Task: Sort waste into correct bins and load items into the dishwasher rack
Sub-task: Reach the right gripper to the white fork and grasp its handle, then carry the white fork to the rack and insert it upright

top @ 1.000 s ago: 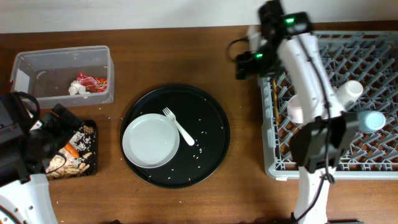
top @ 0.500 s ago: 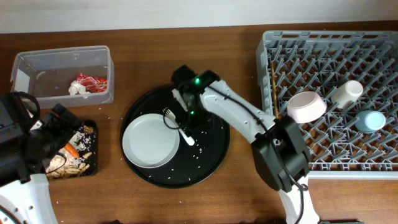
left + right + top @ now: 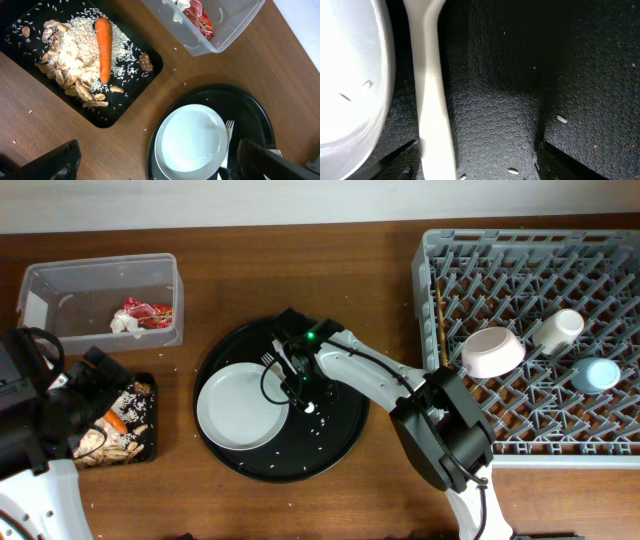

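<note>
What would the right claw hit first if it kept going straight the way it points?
Likely the round black tray: the right gripper points down at it, jaws open, with the white fork handle lying between them, off-centre. Depth is unclear.

The plate [image 3: 238,406] and fork [image 3: 434,100] are white, the round tray [image 3: 340,430] black, perhaps pebbled, the carrot [image 3: 104,47] orange.

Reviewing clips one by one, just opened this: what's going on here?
The right claw, open, straddles the white fork on the round black tray beside the plate. The left claw hangs open, holding nothing. Rice and carrot sit in the shallow black tray, the wrapper in the clear tub; the pink bowl, white cup and blue cup are in the rack.
</note>
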Controlling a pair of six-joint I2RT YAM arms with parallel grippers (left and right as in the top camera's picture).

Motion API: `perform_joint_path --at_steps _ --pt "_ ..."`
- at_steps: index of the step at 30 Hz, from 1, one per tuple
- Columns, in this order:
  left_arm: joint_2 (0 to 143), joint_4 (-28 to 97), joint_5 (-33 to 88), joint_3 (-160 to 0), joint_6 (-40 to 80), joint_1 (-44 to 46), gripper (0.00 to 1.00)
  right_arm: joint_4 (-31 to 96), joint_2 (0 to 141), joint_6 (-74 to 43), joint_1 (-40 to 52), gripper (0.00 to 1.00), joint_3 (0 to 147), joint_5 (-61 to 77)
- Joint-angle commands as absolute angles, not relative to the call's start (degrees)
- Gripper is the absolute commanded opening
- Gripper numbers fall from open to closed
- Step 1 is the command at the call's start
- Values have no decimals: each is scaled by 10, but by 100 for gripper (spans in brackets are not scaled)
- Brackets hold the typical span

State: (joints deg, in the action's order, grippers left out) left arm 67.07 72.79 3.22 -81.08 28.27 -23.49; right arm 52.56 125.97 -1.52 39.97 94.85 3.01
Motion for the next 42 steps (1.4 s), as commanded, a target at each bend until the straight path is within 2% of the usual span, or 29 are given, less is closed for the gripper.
perform_joint_path --at_steps 1,13,21,23,25,28,30,33,42 --pt "670 727 36 -809 275 -237 99 518 1261 -23 402 77 945 28" --pt "670 727 36 -809 275 -237 99 427 1268 -34 402 61 934 -6" --pt "670 727 36 -809 275 -237 99 419 1278 -56 401 58 928 -98" --pt "670 727 36 -809 275 -237 99 416 1278 -67 401 50 928 -114" --pt "670 727 36 -809 275 -237 99 415 1278 -67 400 47 929 -114" --pt "670 727 36 -809 275 -237 99 415 1278 -67 400 34 929 -114" --pt "670 727 36 -809 275 -237 99 415 1278 -75 397 32 929 -114" --pt "670 727 36 -809 275 -237 100 418 1274 -100 381 13 929 -110" --pt "670 727 36 -809 275 -237 99 447 1146 -100 326 4 929 -71"
